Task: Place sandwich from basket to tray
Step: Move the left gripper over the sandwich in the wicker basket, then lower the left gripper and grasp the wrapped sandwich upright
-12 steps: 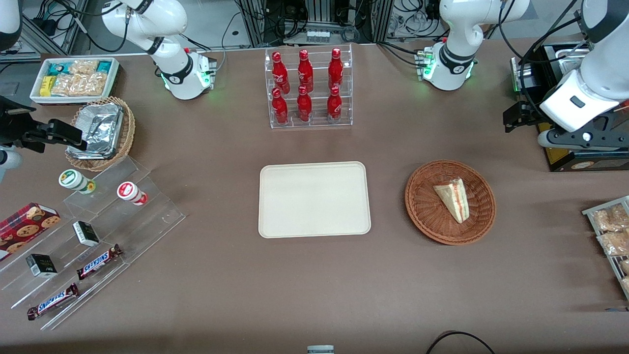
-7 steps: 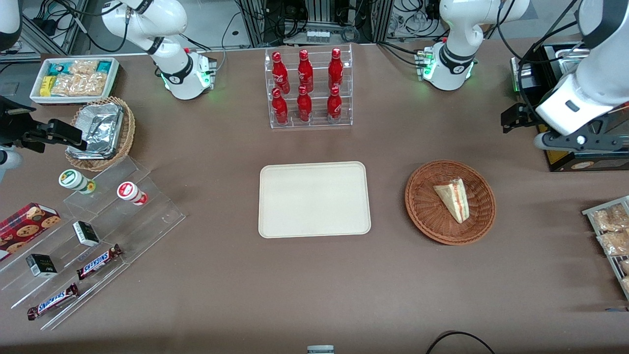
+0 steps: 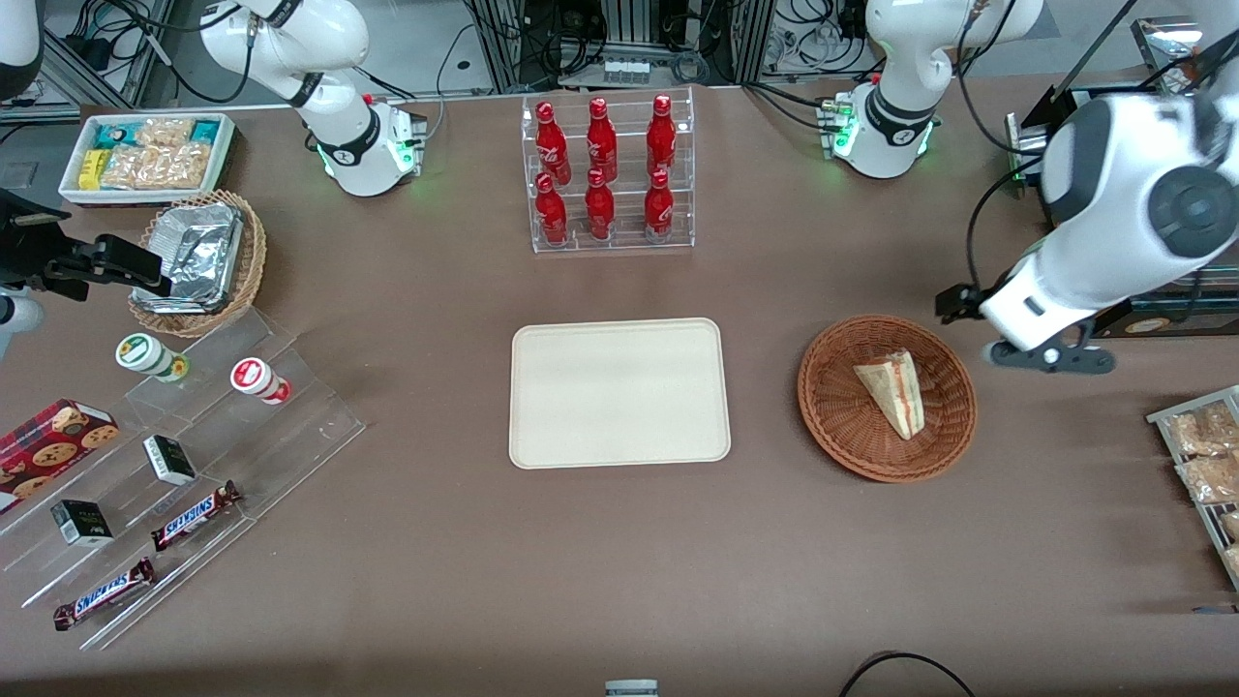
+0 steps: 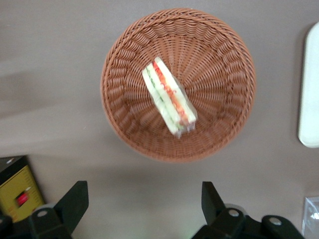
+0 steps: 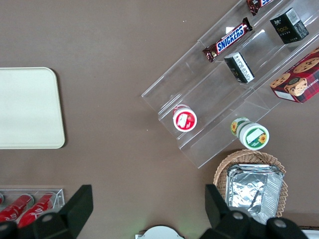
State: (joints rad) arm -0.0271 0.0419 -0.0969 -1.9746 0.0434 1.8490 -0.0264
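Note:
The sandwich (image 3: 895, 392) (image 4: 169, 97), a pale wedge with red and green filling in clear wrap, lies in the round reddish-brown wicker basket (image 3: 832, 426) (image 4: 224, 74). The cream-white tray (image 3: 619, 392) (image 4: 310, 89) lies flat beside the basket, toward the parked arm's end. My left gripper (image 3: 973, 315) (image 4: 143, 204) hovers above the table just off the basket's rim, toward the working arm's end. Its fingers are spread wide with nothing between them, and the basket with the sandwich is in view below them.
A clear rack of red bottles (image 3: 608, 174) stands farther from the front camera than the tray. A black and yellow box (image 3: 1152, 319) (image 4: 17, 191) sits near the gripper. A wire rack of snack packs (image 3: 1200, 455) is at the working arm's table edge.
The left arm has swung from over the black box toward the basket, bringing the gripper close to its rim. The sandwich, basket and tray have not moved.

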